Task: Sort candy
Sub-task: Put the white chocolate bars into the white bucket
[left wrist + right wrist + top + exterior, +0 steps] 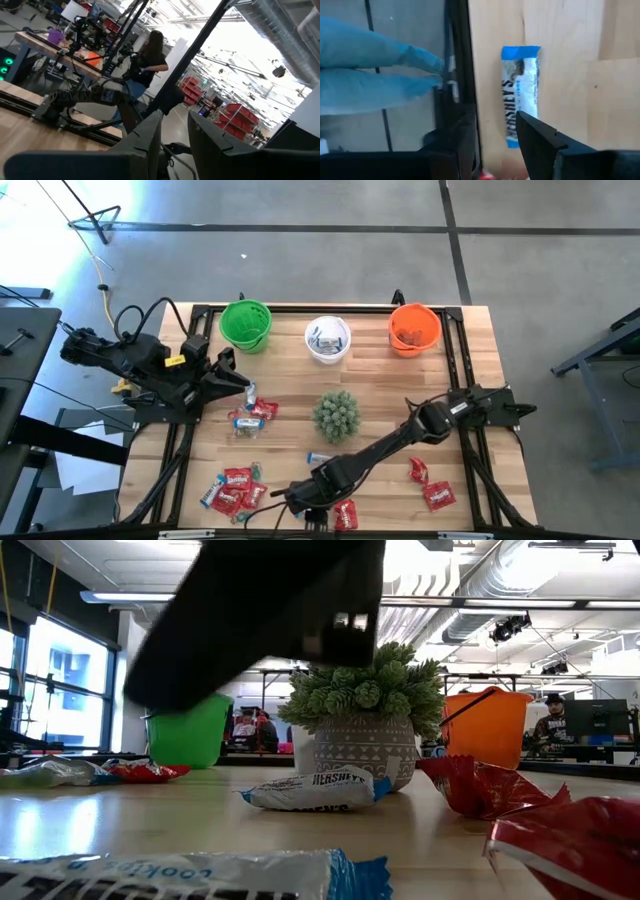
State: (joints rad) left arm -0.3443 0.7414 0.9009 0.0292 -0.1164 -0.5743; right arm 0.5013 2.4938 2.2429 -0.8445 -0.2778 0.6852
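I am holding the right end effector [300,498] with fingers apart over a blue-and-white candy [521,95] at the near tabletop [480,395] edge; the left end effector [240,383], also apart, is hanging over the left candies [252,413]

Red and blue-white wrapped candy [233,488] lies flat, scattered in clusters across the tabletop

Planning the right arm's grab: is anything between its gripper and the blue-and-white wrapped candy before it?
Nothing visible. The open right gripper points straight at the flat blue-and-white wrapped candy lying on the wooden table.
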